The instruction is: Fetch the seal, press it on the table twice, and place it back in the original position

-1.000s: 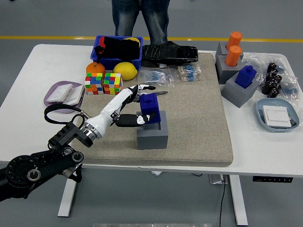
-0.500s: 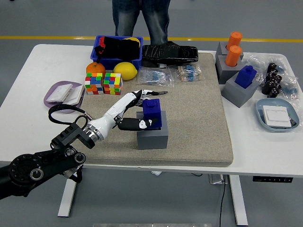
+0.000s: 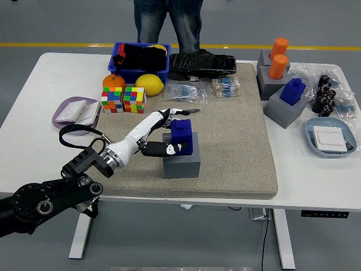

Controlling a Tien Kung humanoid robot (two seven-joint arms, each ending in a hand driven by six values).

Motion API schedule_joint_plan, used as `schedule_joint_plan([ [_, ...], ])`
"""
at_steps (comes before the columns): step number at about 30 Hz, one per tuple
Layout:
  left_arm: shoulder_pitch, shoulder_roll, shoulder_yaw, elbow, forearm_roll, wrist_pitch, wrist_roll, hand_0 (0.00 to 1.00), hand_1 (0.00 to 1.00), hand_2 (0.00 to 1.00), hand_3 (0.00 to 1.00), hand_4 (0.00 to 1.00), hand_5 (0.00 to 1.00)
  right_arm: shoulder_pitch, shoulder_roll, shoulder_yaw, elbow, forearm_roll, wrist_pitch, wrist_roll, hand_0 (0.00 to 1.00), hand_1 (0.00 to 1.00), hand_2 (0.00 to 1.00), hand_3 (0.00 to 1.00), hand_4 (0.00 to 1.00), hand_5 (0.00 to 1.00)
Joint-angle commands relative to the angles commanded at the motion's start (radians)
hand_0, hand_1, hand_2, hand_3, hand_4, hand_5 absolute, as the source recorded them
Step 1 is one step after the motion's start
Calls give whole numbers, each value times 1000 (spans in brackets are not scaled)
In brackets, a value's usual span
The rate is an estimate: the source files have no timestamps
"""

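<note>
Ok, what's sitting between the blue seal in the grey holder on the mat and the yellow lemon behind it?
In the head view, the left hand's fingers reach across that stretch above the blue seal; beyond them only bare tan mat up to the yellow lemon.

One high head view looks forward and down over the white table (image 3: pixel 34 84).

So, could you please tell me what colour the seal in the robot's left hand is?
Dark blue: the seal sits in its grey holder, head view.

Bright, even overhead light; soft short shadows; sharp focus throughout; no glare or visible edge distortion
</note>
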Motion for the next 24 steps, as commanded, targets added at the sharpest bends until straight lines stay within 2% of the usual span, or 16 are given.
schedule_joint_plan([
  [24, -5, -5, 13, 9, 1, 0, 0, 616, 536, 530, 829, 679, 2, 1, 1, -2, 3, 5, 1, 1, 785, 683, 658, 613, 794, 446],
])
